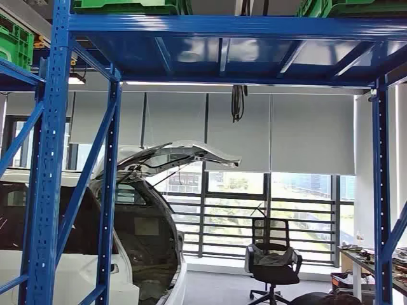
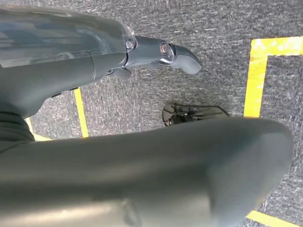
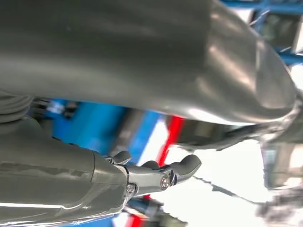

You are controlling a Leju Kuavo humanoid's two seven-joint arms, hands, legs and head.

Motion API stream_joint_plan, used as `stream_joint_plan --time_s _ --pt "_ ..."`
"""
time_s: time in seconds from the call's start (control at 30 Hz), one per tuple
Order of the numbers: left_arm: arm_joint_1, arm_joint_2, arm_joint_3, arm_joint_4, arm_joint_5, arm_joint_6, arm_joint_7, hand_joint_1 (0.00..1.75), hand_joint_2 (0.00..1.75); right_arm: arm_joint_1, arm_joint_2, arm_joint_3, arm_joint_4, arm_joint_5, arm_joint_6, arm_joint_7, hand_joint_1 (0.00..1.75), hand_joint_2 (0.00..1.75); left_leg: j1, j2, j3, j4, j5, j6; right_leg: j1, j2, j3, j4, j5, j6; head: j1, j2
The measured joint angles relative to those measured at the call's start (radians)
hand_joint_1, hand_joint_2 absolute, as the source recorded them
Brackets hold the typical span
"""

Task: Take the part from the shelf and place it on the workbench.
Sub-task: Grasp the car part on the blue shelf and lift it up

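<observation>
Blue shelf [image 1: 110, 190]: green crates [image 1: 130, 6] on its top deck, white car [image 1: 144, 254] with raised hatch behind it, black office chair [image 1: 273, 260] beyond, desk [image 1: 369, 257] to its right. Left hand [image 2: 153, 118] and right hand [image 3: 161, 137]: fingers extended, nothing held (right view blurred). Part: cannot tell where.

left robot hand [image 2: 107, 156] empty, right robot hand [image 3: 150, 71] empty

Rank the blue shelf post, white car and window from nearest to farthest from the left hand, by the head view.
1. Blue shelf post, left foreground, nearest the left hand.
2. White car, behind the post.
3. Window, far back wall.
</observation>
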Motion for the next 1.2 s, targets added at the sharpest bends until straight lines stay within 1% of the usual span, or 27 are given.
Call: stream_joint_plan --time_s 0.07,0.1,0.17,0.2,0.23,0.27,0.33,0.4,0.43,0.5,0.53,0.57,0.6,0.67,0.7,0.73,0.77,0.83,0.9,0.93,1.0,1.03,1.07,1.1,1.13,1.17,1.2 --pt "-0.002 -0.002 0.009 0.003 -0.012 -0.001 -0.002 0.0 0.0 -0.004 -0.005 0.016 -0.031 -0.003 0.005 -0.008 0.0 0.0 0.0 0.001 0.001 0.0 -0.001 -0.001 0.0 0.0 -0.004 -0.006 0.021 -0.001 0.0 0.0" --pt "-0.004 -0.004 0.019 0.005 -0.023 -0.002 -0.003 0.0 0.0 -0.009 -0.011 0.031 -0.061 -0.005 0.01 -0.016 0.0 0.0 0.0 0.003 0.002 0.001 -0.002 -0.003 0.0 -0.001 0.002 -0.031 0.051 -0.003 0.0 0.0" --pt "-0.008 -0.007 0.037 0.01 -0.045 -0.004 -0.006 0.0 0.0 -0.025 -0.022 0.061 -0.124 -0.012 0.019 -0.032 0.0 0.0 0.0 0.006 0.006 0.001 -0.006 -0.01 0.002 -0.016 0.047 -0.157 0.133 -0.01 0.0 0.0" --pt "-0.01 -0.009 0.046 0.013 -0.056 -0.005 -0.007 0.0 0.0 -0.034 -0.028 0.076 -0.155 -0.015 0.024 -0.04 0.0 0.0 -0.002 0.007 0.007 0.003 -0.009 -0.014 0.006 -0.026 0.068 -0.214 0.161 -0.016 0.0 0.0" --pt "-0.012 -0.01 0.056 0.015 -0.067 -0.005 -0.009 0.0 0.0 -0.044 -0.032 0.091 -0.184 -0.018 0.029 -0.047 0.0 0.0 -0.004 0.01 0.005 0.004 -0.01 -0.02 0.01 -0.034 0.08 -0.251 0.172 -0.022 0.0 0.0" --pt "-0.012 -0.011 0.065 0.018 -0.079 -0.006 -0.01 0.0 0.0 -0.05 -0.037 0.106 -0.212 -0.021 0.034 -0.054 0.0 0.0 -0.005 0.014 0.003 0.005 -0.011 -0.025 0.014 -0.036 0.082 -0.265 0.171 -0.028 0.0 0.0" --pt "-0.014 -0.013 0.082 0.021 -0.101 -0.006 -0.013 0.0 0.0 -0.06 -0.045 0.135 -0.266 -0.029 0.043 -0.07 0.0 0.0 -0.005 0.024 0.001 0.004 -0.013 -0.037 0.015 -0.024 0.079 -0.274 0.168 -0.039 0.0 0.0" --pt "-0.018 -0.013 0.097 0.023 -0.123 -0.007 -0.016 0.0 0.0 -0.069 -0.053 0.162 -0.319 -0.039 0.054 -0.085 0.0 0.0 -0.001 0.022 -0.009 0.028 -0.037 -0.046 0.012 -0.014 0.079 -0.279 0.172 -0.051 0.0 0.0" --pt "-0.021 -0.013 0.104 0.025 -0.133 -0.007 -0.017 0.0 0.0 -0.074 -0.057 0.177 -0.343 -0.044 0.059 -0.091 0.0 0.0 0.0 0.017 -0.028 0.071 -0.064 -0.05 0.01 -0.01 0.079 -0.282 0.173 -0.057 0.0 0.0" --pt "-0.023 -0.014 0.119 0.028 -0.153 -0.009 -0.019 0.0 0.0 -0.08 -0.064 0.205 -0.381 -0.059 0.07 -0.101 0.0 0.0 0.001 0.01 -0.09 0.206 -0.126 -0.054 0.013 -0.001 0.079 -0.282 0.173 -0.064 0.0 0.0" --pt "-0.023 -0.014 0.125 0.029 -0.161 -0.01 -0.019 0.0 0.0 -0.081 -0.068 0.217 -0.395 -0.066 0.074 -0.104 0.0 0.0 0.002 0.009 -0.119 0.265 -0.144 -0.056 0.014 0.006 0.079 -0.282 0.173 -0.065 0.0 0.0" --pt "-0.022 -0.014 0.13 0.03 -0.167 -0.01 -0.02 0.0 0.0 -0.081 -0.071 0.227 -0.406 -0.072 0.077 -0.107 0.0 0.0 0.002 0.008 -0.134 0.292 -0.142 -0.056 0.014 0.013 0.08 -0.281 0.173 -0.065 0.0 0.0" --pt "-0.022 -0.014 0.134 0.031 -0.171 -0.011 -0.021 0.0 0.0 -0.081 -0.074 0.235 -0.416 -0.076 0.078 -0.108 0.0 0.0 0.003 0.008 -0.131 0.279 -0.121 -0.057 0.014 0.02 0.081 -0.28 0.173 -0.064 0.0 0.0" --pt "-0.023 -0.014 0.141 0.032 -0.175 -0.012 -0.021 0.0 0.0 -0.083 -0.078 0.246 -0.433 -0.08 0.079 -0.109 0.0 0.0 0.007 -0.005 -0.083 0.163 -0.048 -0.056 0.013 0.035 0.081 -0.276 0.17 -0.06 0.0 0.0" --pt "-0.023 -0.014 0.144 0.032 -0.175 -0.013 -0.021 0.0 0.0 -0.085 -0.08 0.25 -0.439 -0.082 0.079 -0.109 0.0 0.0 0.009 -0.017 -0.057 0.102 -0.021 -0.055 0.014 0.042 0.079 -0.271 0.168 -0.056 0.0 0.0" --pt "-0.024 -0.014 0.147 0.033 -0.176 -0.015 -0.021 0.0 0.0 -0.086 -0.082 0.253 -0.444 -0.084 0.079 -0.109 0.0 0.0 0.011 -0.028 -0.039 0.059 -0.007 -0.053 0.015 0.05 0.075 -0.267 0.167 -0.05 0.0 0.0" --pt "-0.024 -0.014 0.148 0.034 -0.176 -0.017 -0.02 0.0 0.0 -0.088 -0.084 0.256 -0.448 -0.085 0.079 -0.109 0.0 0.0 0.011 -0.035 -0.032 0.039 -0.006 -0.049 0.015 0.056 0.07 -0.264 0.168 -0.044 0.0 0.0" --pt "-0.026 -0.015 0.15 0.036 -0.177 -0.019 -0.018 0.0 0.0 -0.088 -0.089 0.26 -0.455 -0.089 0.079 -0.109 0.0 0.0 0.008 -0.031 -0.032 0.033 -0.009 -0.038 0.013 0.065 0.064 -0.265 0.171 -0.033 0.0 0.0" --pt "-0.028 -0.016 0.151 0.037 -0.178 -0.02 -0.018 0.0 0.0 -0.091 -0.094 0.263 -0.46 -0.094 0.079 -0.109 0.0 0.0 0.008 -0.022 -0.032 0.03 -0.005 -0.025 0.012 0.052 0.055 -0.245 0.155 -0.023 0.0 0.0" --pt "-0.029 -0.016 0.151 0.038 -0.178 -0.02 -0.018 0.0 0.0 -0.093 -0.096 0.265 -0.462 -0.097 0.079 -0.109 0.0 0.0 0.009 -0.017 -0.031 0.028 -0.003 -0.02 0.012 0.041 0.041 -0.209 0.132 -0.02 0.0 0.0" --pt "-0.029 -0.017 0.152 0.039 -0.179 -0.022 -0.017 0.0 0.0 -0.095 -0.099 0.268 -0.463 -0.101 0.079 -0.11 0.0 0.0 0.006 -0.009 -0.032 0.028 -0.003 -0.014 0.013 0.02 -0.014 -0.084 0.068 -0.017 0.0 0.0" --pt "-0.028 -0.017 0.152 0.039 -0.18 -0.023 -0.016 0.0 0.0 -0.095 -0.1 0.269 -0.463 -0.102 0.08 -0.11 0.0 0.0 0.004 -0.005 -0.032 0.028 -0.003 -0.013 0.012 0.017 -0.042 -0.022 0.045 -0.016 0.0 0.0" --pt "-0.027 -0.017 0.152 0.039 -0.18 -0.024 -0.016 0.0 0.0 -0.094 -0.101 0.27 -0.463 -0.102 0.08 -0.11 0.0 0.0 0.002 -0.002 -0.032 0.028 -0.003 -0.012 0.013 0.016 -0.058 0.014 0.038 -0.017 0.0 0.0" --pt "-0.027 -0.017 0.152 0.039 -0.181 -0.024 -0.015 0.0 0.0 -0.094 -0.102 0.271 -0.463 -0.102 0.08 -0.11 0.0 0.0 -0.001 -0.001 -0.032 0.028 -0.003 -0.011 0.014 0.015 -0.055 0.012 0.05 -0.019 0.0 0.0" --pt "-0.028 -0.017 0.152 0.039 -0.181 -0.024 -0.015 0.0 0.0 -0.095 -0.103 0.272 -0.463 -0.102 0.081 -0.11 0.0 0.0 -0.003 0.0 -0.03 0.028 -0.004 -0.01 0.016 0.015 -0.034 -0.03 0.078 -0.024 0.0 0.0" --pt "-0.028 -0.017 0.152 0.039 -0.182 -0.025 -0.015 0.0 0.0 -0.096 -0.104 0.272 -0.464 -0.102 0.081 -0.11 0.0 0.0 -0.005 0.001 -0.028 0.028 -0.004 -0.01 0.02 0.013 0.001 -0.099 0.114 -0.033 0.0 0.0" --pt "-0.029 -0.019 0.152 0.04 -0.182 -0.025 -0.015 0.0 0.0 -0.098 -0.104 0.272 -0.464 -0.103 0.081 -0.11 0.0 0.0 -0.008 0.001 -0.028 0.028 -0.005 -0.011 0.025 0.009 0.034 -0.167 0.141 -0.043 0.0 0.0"
